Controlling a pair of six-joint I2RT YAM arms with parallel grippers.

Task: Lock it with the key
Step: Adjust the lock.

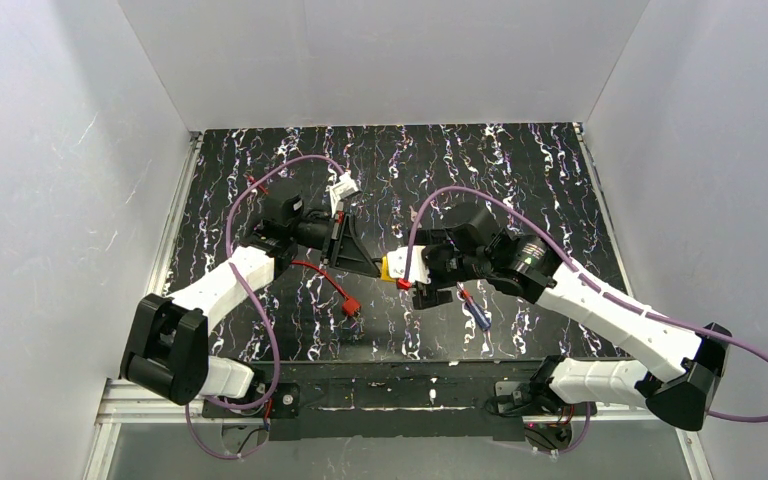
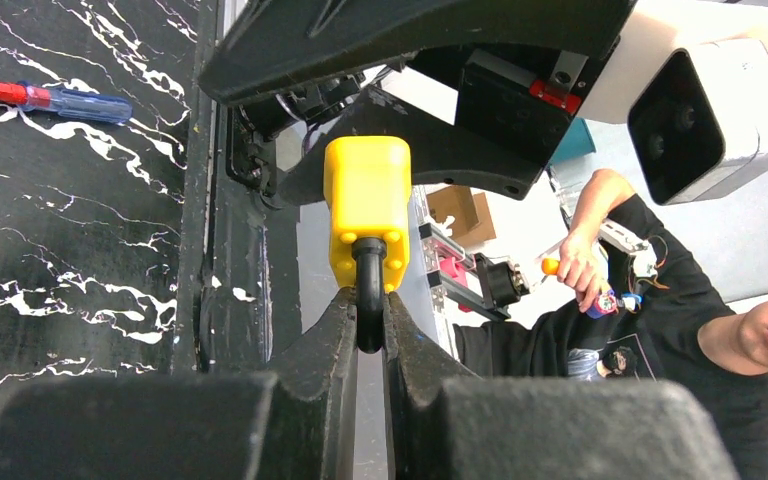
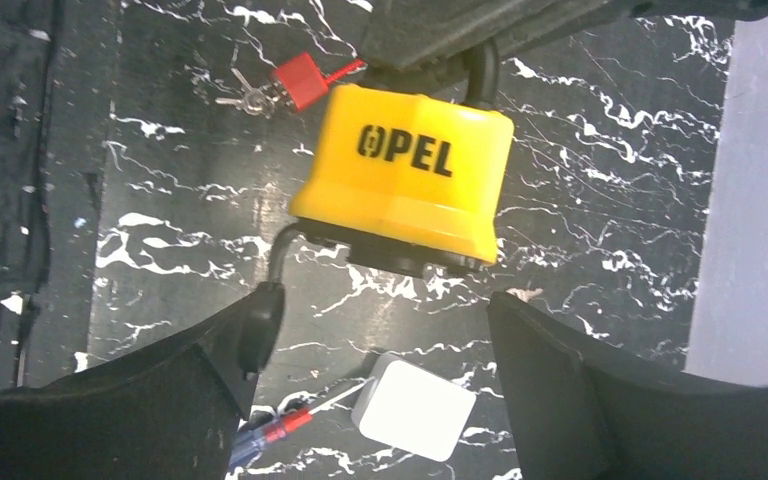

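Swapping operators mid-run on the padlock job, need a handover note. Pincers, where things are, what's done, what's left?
Left pincer: shut on the black shackle, holding the yellow padlock out toward the right arm.
Right pincer: open and empty, one finger on each side just short of the padlock's bottom, not gripping it.
Keys with red tag: lying on the table, not in either pincer.
Done: padlock held and presented.
Left: pick up a key, insert it, turn it. Can't tell whether the shackle is latched.
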